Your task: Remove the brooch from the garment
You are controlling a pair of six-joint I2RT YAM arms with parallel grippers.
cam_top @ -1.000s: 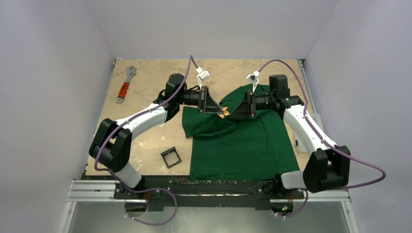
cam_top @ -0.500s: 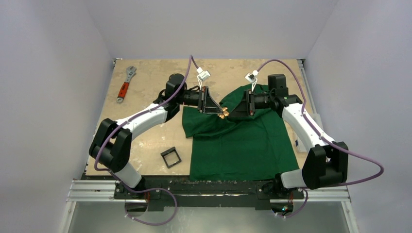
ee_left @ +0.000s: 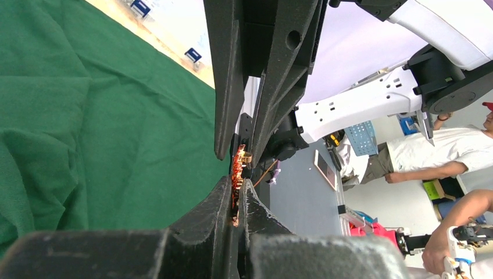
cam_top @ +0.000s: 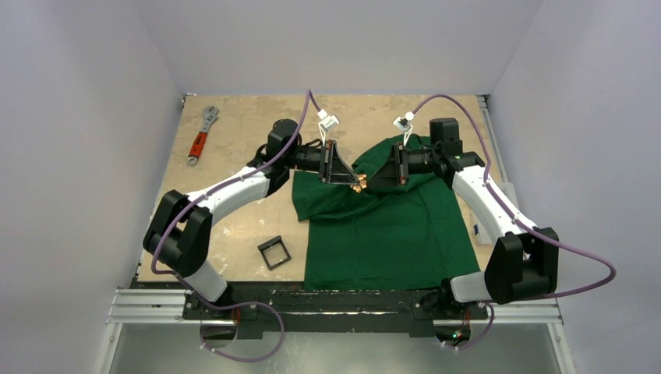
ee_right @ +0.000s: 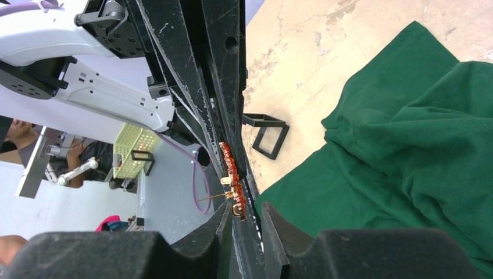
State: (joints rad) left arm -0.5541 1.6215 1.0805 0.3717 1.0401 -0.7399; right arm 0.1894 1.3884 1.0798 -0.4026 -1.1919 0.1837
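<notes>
The tiny orange-red brooch (cam_top: 358,186) hangs in the air between my two grippers, above the left shoulder part of the dark green T-shirt (cam_top: 390,234). My left gripper (cam_top: 352,181) is shut on the brooch (ee_left: 237,168). My right gripper (cam_top: 369,185) faces it tip to tip. Its jaws stand a little apart around the brooch's gold clasp end (ee_right: 235,200), with a gap on one side. The brooch's thin pin sticks out sideways, free of the cloth. The shirt (ee_right: 407,145) lies rumpled below.
A red-handled wrench (cam_top: 201,140) lies at the table's far left. A small black square frame (cam_top: 273,252) lies left of the shirt's lower part and also shows in the right wrist view (ee_right: 264,133). Both arms' purple cables arch above the table.
My right gripper has moved slightly left, closer to my left gripper's tips. The brooch stays held in the left gripper.
</notes>
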